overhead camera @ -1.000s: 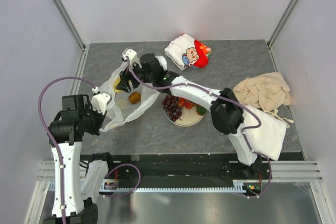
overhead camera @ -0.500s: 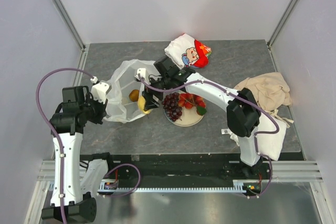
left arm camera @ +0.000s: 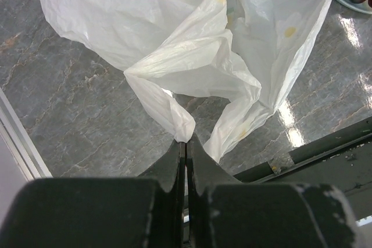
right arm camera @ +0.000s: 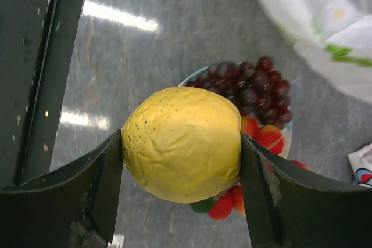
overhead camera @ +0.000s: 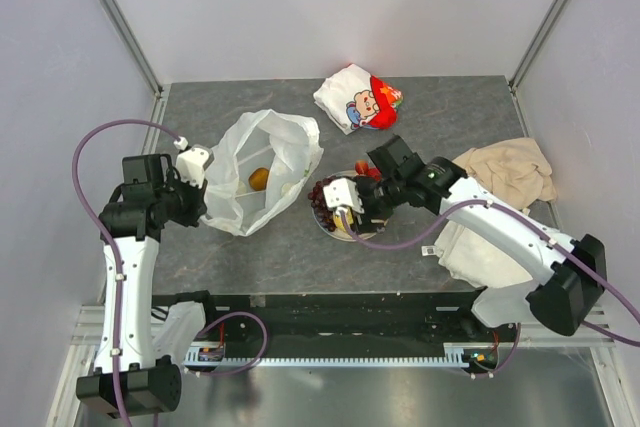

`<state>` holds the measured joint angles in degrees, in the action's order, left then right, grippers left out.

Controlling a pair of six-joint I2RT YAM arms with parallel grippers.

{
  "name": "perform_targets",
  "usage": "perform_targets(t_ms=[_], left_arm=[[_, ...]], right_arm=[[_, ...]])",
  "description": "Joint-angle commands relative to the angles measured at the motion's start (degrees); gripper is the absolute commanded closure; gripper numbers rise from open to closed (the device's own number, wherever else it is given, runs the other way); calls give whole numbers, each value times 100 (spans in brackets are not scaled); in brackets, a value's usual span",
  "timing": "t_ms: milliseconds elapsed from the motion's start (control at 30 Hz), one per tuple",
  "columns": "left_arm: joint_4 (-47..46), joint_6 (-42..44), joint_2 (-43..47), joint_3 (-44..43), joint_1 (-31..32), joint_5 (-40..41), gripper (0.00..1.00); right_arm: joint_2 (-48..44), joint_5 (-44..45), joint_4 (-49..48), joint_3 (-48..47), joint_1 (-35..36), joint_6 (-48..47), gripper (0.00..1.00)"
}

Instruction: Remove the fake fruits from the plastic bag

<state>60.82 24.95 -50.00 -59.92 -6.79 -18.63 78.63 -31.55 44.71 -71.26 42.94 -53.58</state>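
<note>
Right claw's (right arm camera: 181, 143) clamping the lemon (right arm camera: 183, 135) over the crowded plate (right arm camera: 192, 78). Releasing here, it's probably staying on the plate next to the grapes (right arm camera: 250, 82). My left claw's (left arm camera: 186, 143) pinching the bag (overhead camera: 265, 162) at 9 o'clock.

Bright, even light from above fills the top view, leaving only soft shadows. The desk (right arm camera: 174, 62) carries white glare streaks at the upper left of the right wrist view. The plastic bag (left arm camera: 192, 56) is nearly washed out. The lemon (right arm camera: 183, 143) is sharp. The left tool (left arm camera: 185, 142) is dark and blurred at the bottom edge.
</note>
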Motion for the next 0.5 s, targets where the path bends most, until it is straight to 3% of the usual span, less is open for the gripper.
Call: perform_targets(t_ms=[0, 133, 467], left_arm=[[-219, -148, -36, -134, -24, -62, 98], [-219, -148, 16, -143, -68, -18, 98], [-140, -166, 183, 41, -165, -26, 98]], right_arm=[[-15, 307, 459, 543, -84, -1582, 73], [152, 500, 609, 675, -137, -2375, 80], [855, 949, 302, 737, -137, -3413, 76]])
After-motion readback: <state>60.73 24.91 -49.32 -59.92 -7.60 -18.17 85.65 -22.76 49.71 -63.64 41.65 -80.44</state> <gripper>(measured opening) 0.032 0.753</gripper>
